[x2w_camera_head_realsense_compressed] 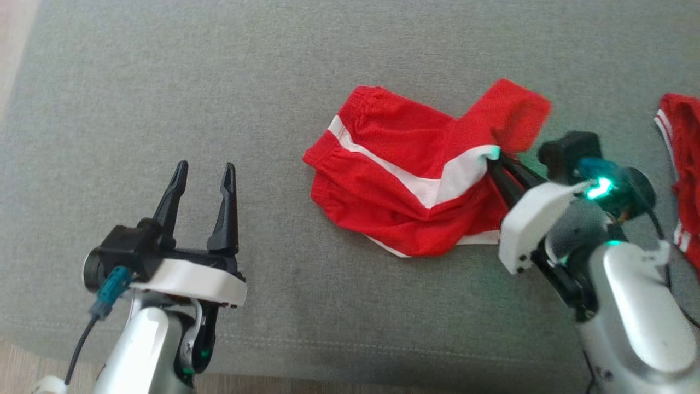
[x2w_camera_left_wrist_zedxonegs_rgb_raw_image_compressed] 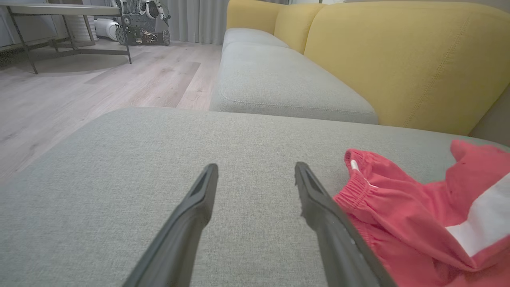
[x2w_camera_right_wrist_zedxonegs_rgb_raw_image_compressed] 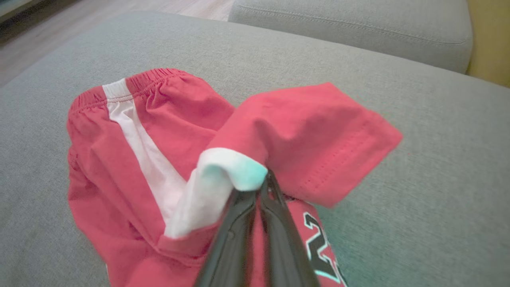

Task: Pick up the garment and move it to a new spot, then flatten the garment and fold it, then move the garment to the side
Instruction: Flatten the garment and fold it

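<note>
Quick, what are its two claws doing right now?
Left gripper: open, holding nothing.
Right gripper: shut on the red shorts.

Right wrist view: one print found on red fabric garment with white stripe.
- Black digit with pale outline is printed on lower fold of garment, just beside dark fingers of right gripper.
- Digit is read as "2", tilted.
- Further black shape below it is cut by bottom edge of picture; cannot be read.

Left wrist view: small white tab is seen inside elastic waistband; too small, no writing can be read.
</note>
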`<state>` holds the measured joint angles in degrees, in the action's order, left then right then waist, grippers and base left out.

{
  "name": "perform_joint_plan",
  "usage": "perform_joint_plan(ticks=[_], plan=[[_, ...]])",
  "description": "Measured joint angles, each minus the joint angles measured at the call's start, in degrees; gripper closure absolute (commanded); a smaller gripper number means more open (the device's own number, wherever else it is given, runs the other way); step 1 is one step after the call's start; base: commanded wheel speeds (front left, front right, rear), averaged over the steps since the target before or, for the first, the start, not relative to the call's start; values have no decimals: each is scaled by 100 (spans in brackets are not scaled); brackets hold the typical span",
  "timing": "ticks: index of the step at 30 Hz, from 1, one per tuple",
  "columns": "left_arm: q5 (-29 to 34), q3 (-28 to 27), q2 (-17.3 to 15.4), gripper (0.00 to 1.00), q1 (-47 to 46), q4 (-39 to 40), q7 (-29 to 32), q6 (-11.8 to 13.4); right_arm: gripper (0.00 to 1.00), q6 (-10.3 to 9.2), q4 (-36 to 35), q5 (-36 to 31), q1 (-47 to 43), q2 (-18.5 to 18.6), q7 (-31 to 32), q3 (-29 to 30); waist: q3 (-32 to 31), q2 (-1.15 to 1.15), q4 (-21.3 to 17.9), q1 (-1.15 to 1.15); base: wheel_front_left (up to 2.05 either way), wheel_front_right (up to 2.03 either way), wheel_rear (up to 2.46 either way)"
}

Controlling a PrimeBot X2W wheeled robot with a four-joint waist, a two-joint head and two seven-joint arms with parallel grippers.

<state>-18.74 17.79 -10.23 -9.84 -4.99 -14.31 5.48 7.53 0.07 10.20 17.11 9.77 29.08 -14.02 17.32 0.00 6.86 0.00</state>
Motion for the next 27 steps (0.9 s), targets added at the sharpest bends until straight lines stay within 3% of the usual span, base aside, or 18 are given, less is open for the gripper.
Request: perform_joint_plan(ticks=[1, 2, 3, 4, 17, 27], plan=[[1, 2, 12, 0, -12, -8, 0, -1, 87, 0, 108, 21, 88, -1, 29, -71, 9, 0, 23, 0, 0, 0, 0], [1, 2, 33, 0, -30, -19, 0, -2, 61, 0, 200, 60, 151, -20, 25, -113, 14, 0, 49, 0, 0, 0, 0], [4, 3, 53, 0, -44, -24, 0, -3, 6, 0, 281, 103, 197, -52, 16, -146, 19, 0, 70, 0, 0, 0, 0], [23, 3, 68, 0, -62, -31, -1, -33, 0, 0, 354, 115, 230, -75, 0, -191, 25, 0, 89, 0, 0, 0, 0], [121, -43, 120, 0, -96, -60, -16, -96, 0, 0, 247, 249, -211, -414, -1283, -314, -35, 0, -69, 0, 0, 0, 0], [151, -176, 22, 0, 91, -70, -16, -41, 0, 0, -163, 227, -964, -590, -2254, 572, -348, 0, -356, 0, 0, 0, 0]])
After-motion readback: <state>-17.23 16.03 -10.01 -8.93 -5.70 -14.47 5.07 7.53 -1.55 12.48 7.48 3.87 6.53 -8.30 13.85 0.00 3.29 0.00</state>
